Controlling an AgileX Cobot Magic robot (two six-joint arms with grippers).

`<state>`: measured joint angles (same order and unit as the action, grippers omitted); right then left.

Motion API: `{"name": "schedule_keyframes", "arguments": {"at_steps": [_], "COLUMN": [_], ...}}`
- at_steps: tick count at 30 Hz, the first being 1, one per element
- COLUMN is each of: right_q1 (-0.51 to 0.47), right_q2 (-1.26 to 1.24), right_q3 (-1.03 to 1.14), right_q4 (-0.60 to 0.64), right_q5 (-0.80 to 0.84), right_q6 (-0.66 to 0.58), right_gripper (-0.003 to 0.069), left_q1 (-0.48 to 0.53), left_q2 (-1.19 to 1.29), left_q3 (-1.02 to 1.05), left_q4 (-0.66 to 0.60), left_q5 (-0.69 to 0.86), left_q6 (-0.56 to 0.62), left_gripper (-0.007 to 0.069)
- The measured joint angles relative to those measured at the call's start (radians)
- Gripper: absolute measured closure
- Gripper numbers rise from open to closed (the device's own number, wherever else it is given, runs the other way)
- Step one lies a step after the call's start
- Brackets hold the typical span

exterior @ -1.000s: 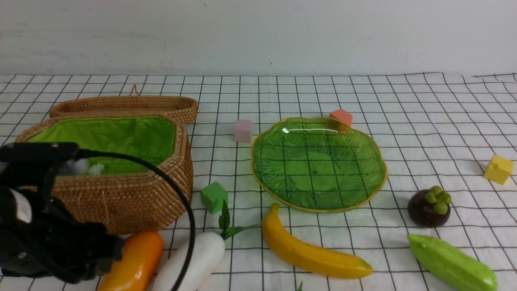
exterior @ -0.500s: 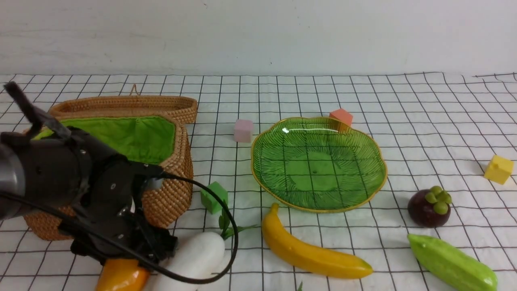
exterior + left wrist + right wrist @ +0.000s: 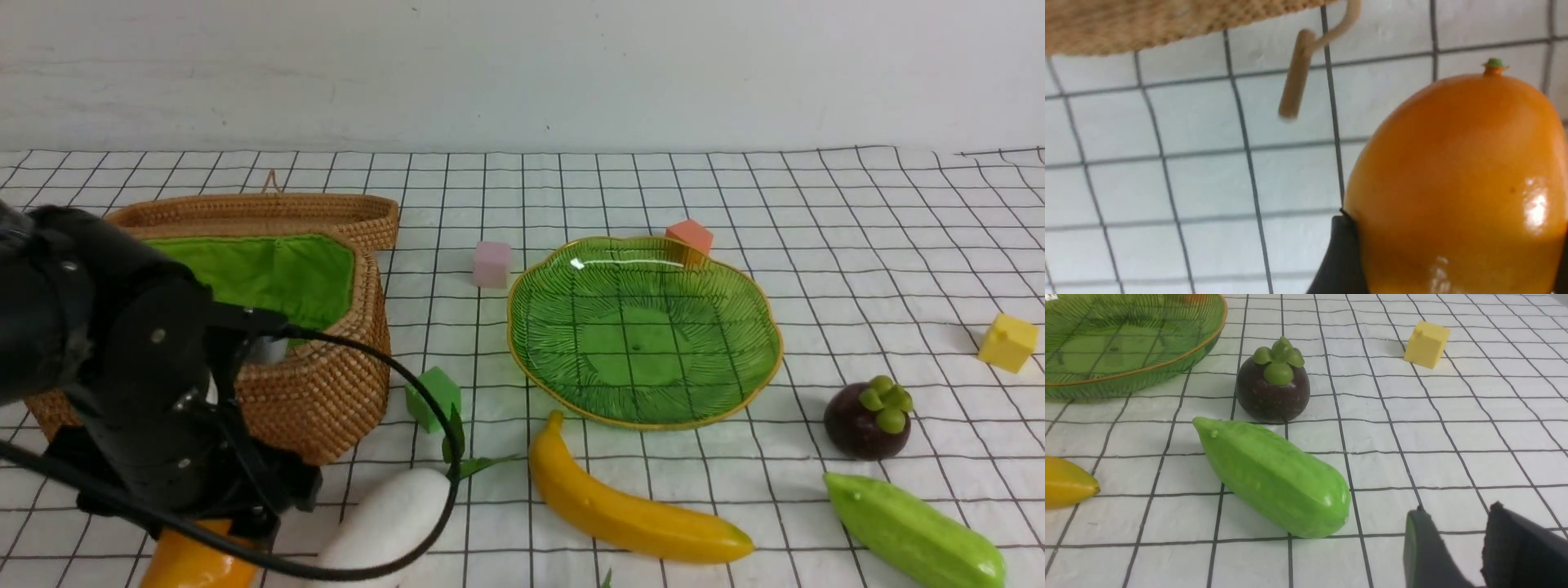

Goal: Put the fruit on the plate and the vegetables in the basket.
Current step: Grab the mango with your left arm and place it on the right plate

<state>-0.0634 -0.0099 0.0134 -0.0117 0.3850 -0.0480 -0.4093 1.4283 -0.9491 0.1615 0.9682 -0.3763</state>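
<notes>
My left gripper point(image 3: 1453, 245) is open around the orange-yellow mango point(image 3: 1457, 175). One black finger point(image 3: 1339, 261) is at its side. In the front view the mango point(image 3: 196, 565) peeks out under my left arm at the near left, in front of the basket point(image 3: 318, 392). The white radish point(image 3: 384, 531) lies beside it, then the banana point(image 3: 629, 510). The green plate point(image 3: 522, 327) has nothing on it. The mangosteen point(image 3: 1273, 390) and green gourd point(image 3: 1274, 477) lie ahead of my right gripper point(image 3: 1457, 514), which is open and empty. The small red-orange vegetable is out of view.
The basket's lid point(image 3: 261, 214) lies behind the basket. Its wooden toggle peg point(image 3: 1294, 77) hangs near the mango. Coloured cubes lie about: green point(image 3: 433, 396), pink point(image 3: 491, 263), orange-red point(image 3: 690, 237), yellow point(image 3: 1008, 341). My left arm hides the basket's left part.
My left arm has come down on the mango. The mango has shifted left, away from the radish.
</notes>
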Motion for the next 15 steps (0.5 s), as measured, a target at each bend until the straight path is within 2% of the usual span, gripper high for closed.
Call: {"name": "schedule_keyframes", "arguments": {"at_steps": [3, 10, 12, 15], "right_q1": [0.0, 0.0, 0.0, 0.0], "right_q2": [0.0, 0.0, 0.0, 0.0], "right_q3": [0.0, 0.0, 0.0, 0.0], "right_q4": [0.0, 0.0, 0.0, 0.0], "right_q5": [0.0, 0.0, 0.0, 0.0], "right_q6": [0.001, 0.001, 0.001, 0.001], "right_gripper": [0.0416, 0.0416, 0.0416, 0.0416], "left_q1": [0.0, 0.0, 0.0, -0.009], "left_q2": [-0.07, -0.057, 0.026, 0.156], "left_q3": [-0.049, -0.319, -0.447, -0.592], "left_q4": [-0.095, -0.489, -0.564, -0.592], "left_q5": [0.06, 0.111, 0.111, 0.111], "left_q6": [0.073, 0.295, 0.343, 0.36], "left_gripper": [0.0058, 0.0058, 0.0058, 0.0058]}}
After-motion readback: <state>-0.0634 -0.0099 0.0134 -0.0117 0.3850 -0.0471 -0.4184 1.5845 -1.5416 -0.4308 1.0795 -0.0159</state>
